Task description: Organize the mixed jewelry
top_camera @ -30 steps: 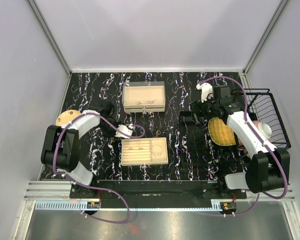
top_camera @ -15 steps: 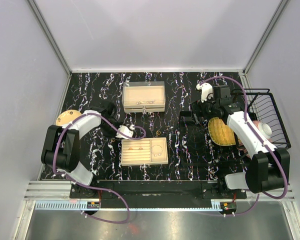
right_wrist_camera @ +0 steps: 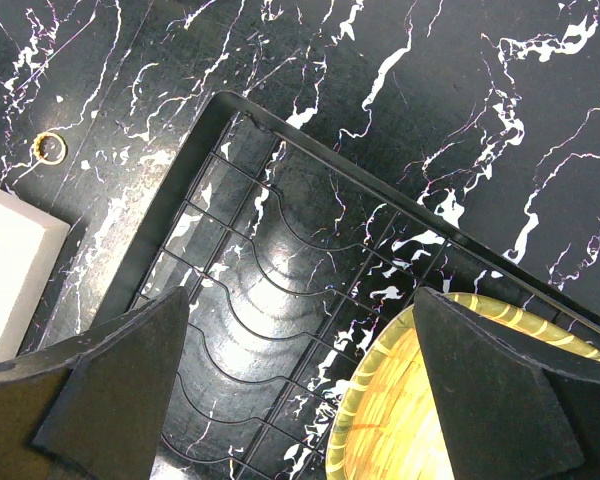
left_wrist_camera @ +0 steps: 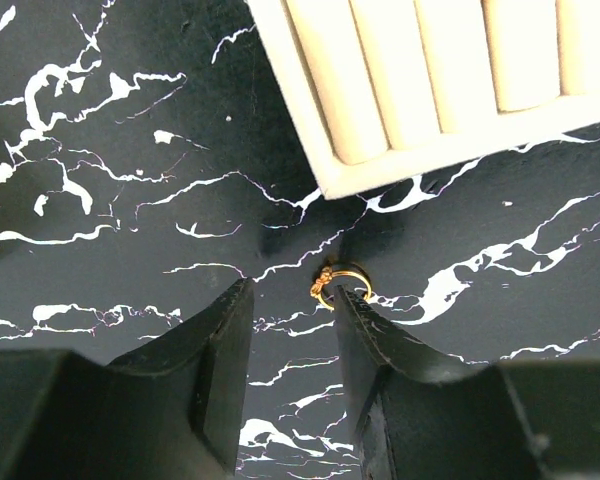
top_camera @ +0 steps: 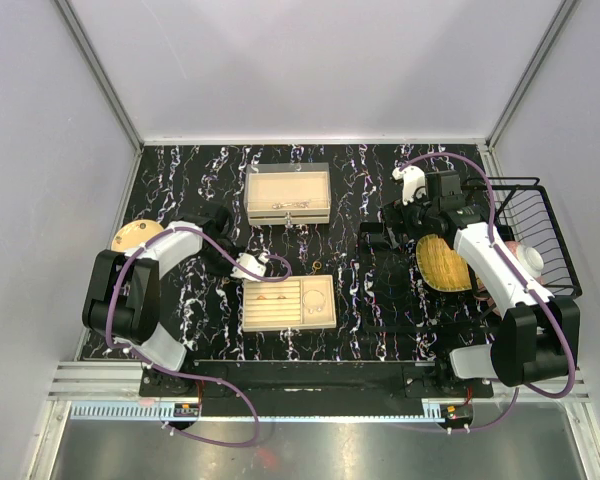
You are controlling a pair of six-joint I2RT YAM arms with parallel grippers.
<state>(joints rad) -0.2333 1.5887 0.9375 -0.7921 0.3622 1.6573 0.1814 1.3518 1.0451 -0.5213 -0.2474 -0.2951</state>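
From above, the left gripper (top_camera: 252, 264) has held still over the last second and sits by the far-left corner of the near tray (top_camera: 288, 327). The right arm (top_camera: 490, 260) has not shifted. I read this as a pause beside a loose piece, with no pick made yet. A second ring (top_camera: 317, 266) lies mid-table between this tray and the far tray (top_camera: 288, 168), which holds chains (top_camera: 292, 205). In the left wrist view the fingers stand apart with nothing between them. A gold ring (left_wrist_camera: 342, 283) lies flat on the tabletop just off the tray corner, right at one fingertip rather than inside the gap. Being round, it has no true long axis; its hole faces up and its small knot points toward the gap. The jaws probably need a sideways nudge to straddle it. In the right wrist view the right gripper (right_wrist_camera: 300, 300) is spread wide and empty above a rack (right_wrist_camera: 242, 108) and a plate (right_wrist_camera: 450, 400).
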